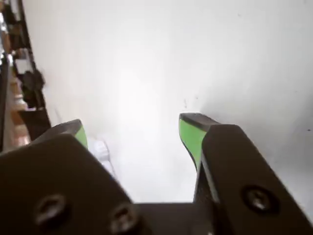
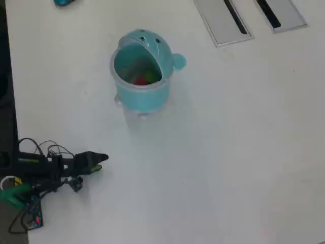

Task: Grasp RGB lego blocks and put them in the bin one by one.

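**Hand open and empty at the desk's edge, blocks in the bin**

Wrist view: the hand (image 1: 132, 132) fills the lower part of the picture, its 2 dark fingers spread wide with bare white desk (image 1: 161, 58) between them. Each finger carries a green pad (image 1: 190, 137) on its inner face; the left one shows only as a thin green sliver. Nothing sits between the fingers. A faint pale shape lies on the desk just beside the left finger, too blurred to identify. A strip of dark clutter runs down the left border, out of focus. Neither the bin nor any block appears here.

Overhead view: the arm lies low along the left side of the desk (image 2: 228, 152), stretched roughly level and pointing right, with the hand (image 2: 100, 161) at its tip and loose wires at its base. The teal bin (image 2: 142, 91) stands well apart from the hand, toward the top of the picture, its domed lid flipped back. Inside it, the red block (image 2: 140, 81) and the yellow-green block (image 2: 151, 77) show as small patches of colour; a blue one cannot be made out. 2 grey panels (image 2: 218, 20) are cut off at the top right.
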Robot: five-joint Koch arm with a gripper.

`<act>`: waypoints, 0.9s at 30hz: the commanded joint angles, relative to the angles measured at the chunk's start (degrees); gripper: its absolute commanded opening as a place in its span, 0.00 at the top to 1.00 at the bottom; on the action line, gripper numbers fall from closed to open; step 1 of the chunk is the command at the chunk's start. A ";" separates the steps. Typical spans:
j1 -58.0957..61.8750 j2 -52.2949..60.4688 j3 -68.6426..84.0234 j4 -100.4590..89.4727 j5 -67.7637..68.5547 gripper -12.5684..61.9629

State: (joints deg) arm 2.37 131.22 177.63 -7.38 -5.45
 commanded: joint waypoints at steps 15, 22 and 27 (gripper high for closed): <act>0.00 3.43 4.04 7.56 -0.26 0.36; 0.09 3.43 4.04 7.65 -0.18 0.37; 0.00 3.43 4.04 7.65 -0.09 0.37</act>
State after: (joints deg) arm 2.37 131.22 177.71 -4.31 -5.54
